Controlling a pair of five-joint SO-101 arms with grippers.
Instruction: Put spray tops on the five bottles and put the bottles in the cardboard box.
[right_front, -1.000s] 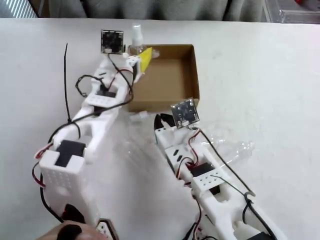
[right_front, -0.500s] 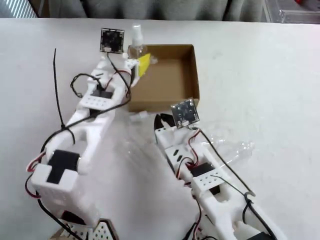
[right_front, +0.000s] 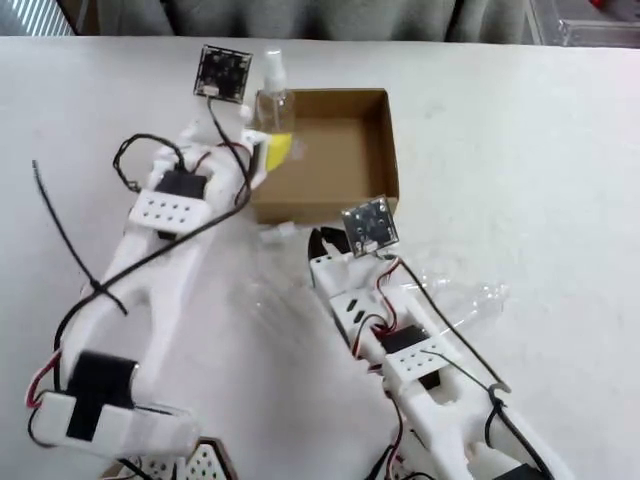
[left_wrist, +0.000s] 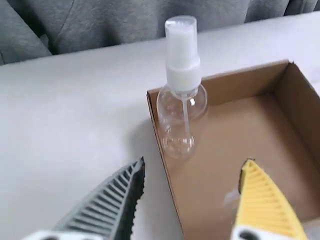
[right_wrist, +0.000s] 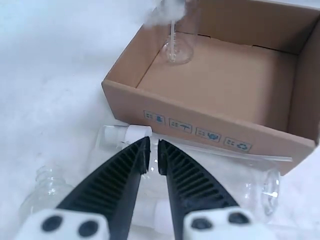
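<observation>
A clear bottle (left_wrist: 180, 112) with a white spray top (left_wrist: 181, 50) stands upright in the far left corner of the cardboard box (right_front: 335, 165). My left gripper (left_wrist: 192, 172) hangs open a short way back from the bottle, its grey finger outside the box wall and its yellow finger (right_front: 281, 150) over the box floor. My right gripper (right_wrist: 153, 144) is shut with nothing in it, just outside the box's near wall (right_wrist: 200, 127). Under its tips lies a loose spray top (right_wrist: 131, 132) with its thin tube (right_wrist: 225, 152).
Clear uncapped bottles lie on the table in front of the box: one (right_wrist: 47, 189) beside the right gripper, another (right_wrist: 260, 185) on its other side, and one (right_front: 470, 298) by the right arm. Cables loop off the left arm (right_front: 150, 260).
My left gripper has let go of the capped bottle and drawn back from it, and the left arm has swung towards the table's left. The right arm has kept still.
</observation>
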